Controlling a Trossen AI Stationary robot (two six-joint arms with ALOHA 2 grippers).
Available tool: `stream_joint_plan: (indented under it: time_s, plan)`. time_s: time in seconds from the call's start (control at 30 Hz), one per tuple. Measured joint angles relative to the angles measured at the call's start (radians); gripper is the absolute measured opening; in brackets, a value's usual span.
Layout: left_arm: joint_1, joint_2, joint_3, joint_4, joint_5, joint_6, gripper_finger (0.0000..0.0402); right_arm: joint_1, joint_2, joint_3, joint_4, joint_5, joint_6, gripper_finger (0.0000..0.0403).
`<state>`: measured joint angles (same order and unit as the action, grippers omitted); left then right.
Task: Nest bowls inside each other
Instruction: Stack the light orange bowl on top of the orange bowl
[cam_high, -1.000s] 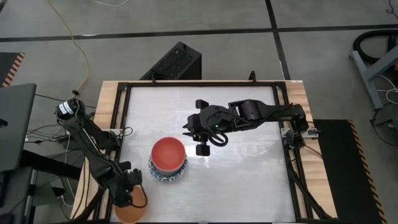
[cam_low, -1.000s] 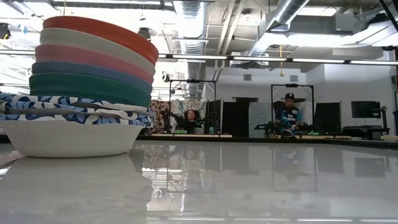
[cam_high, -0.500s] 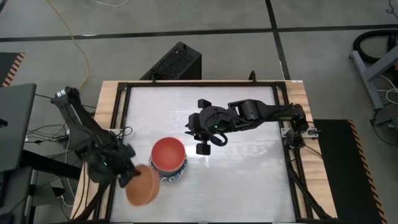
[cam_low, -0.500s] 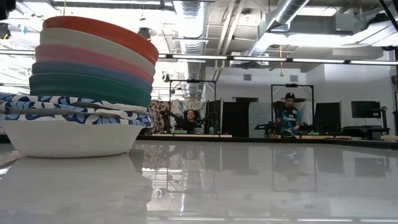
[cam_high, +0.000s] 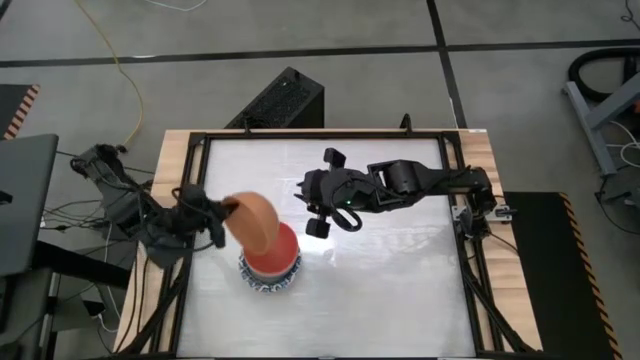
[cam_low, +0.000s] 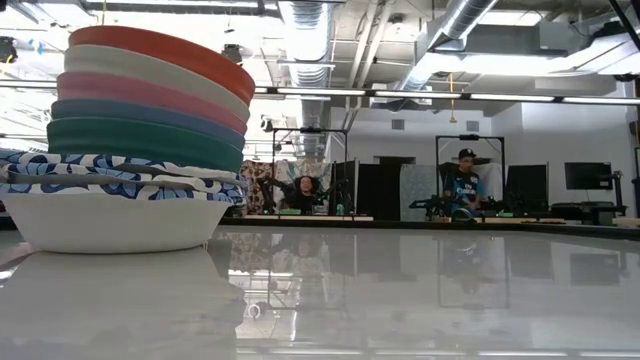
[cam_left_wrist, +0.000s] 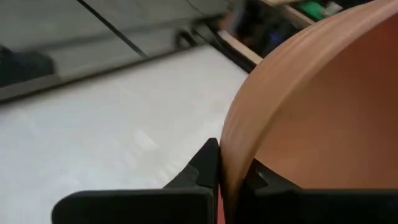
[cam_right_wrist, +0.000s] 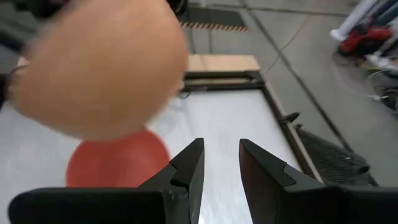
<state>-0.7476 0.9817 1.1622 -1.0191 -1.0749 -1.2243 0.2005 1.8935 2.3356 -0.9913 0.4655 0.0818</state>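
eight bowls are nested in a stack (cam_low: 140, 140) on the worktop (cam_high: 380, 270); the last, an orange bowl (cam_high: 255, 222), is gripped by the left end effector (cam_high: 218, 215) over it. the right end effector (cam_right_wrist: 217, 168) is parted, empty.

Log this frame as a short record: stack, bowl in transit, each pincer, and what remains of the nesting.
stack: nested bowls on the white table; red bowl on top, blue-patterned white bowls at the bottom
bowl in transit: orange bowl, tilted, above the stack's left edge
left pincer: shut on the orange bowl's rim
right pincer: empty, fingers apart, hovering right of the stack
remaining: orange bowl not yet set in the red bowl
background: two people at workstations in the low view
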Motion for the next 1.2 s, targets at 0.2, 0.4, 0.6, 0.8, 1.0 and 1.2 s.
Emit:
stream_joint_plan:
  time_s: [0.2,0.4,0.6,0.8,1.0,1.2]
  plan:
    - [0.150,0.021,0.000,-0.023,-0.108,0.130,0.0000,0.001,0.000,0.000,0.071,0.128,0.000,0.0120]
    - [0.293,0.052,0.000,-0.018,-0.240,0.277,0.0000,0.001,0.000,0.000,0.149,0.209,0.000,0.0120]
    - [0.407,0.071,0.000,0.001,-0.301,0.328,0.0000,-0.010,0.031,0.002,0.253,0.304,-0.014,0.0120]
    - [0.468,0.072,0.000,0.062,-0.352,0.454,0.0000,-0.020,0.112,0.000,0.398,0.372,-0.118,0.0120]
    - [0.475,0.072,0.000,0.100,-0.361,0.545,0.0000,-0.020,0.173,0.000,0.511,0.560,-0.222,0.0120]
    - [0.475,0.071,0.000,0.098,-0.379,0.551,0.0000,-0.033,0.191,0.000,0.523,0.519,-0.238,0.0120]
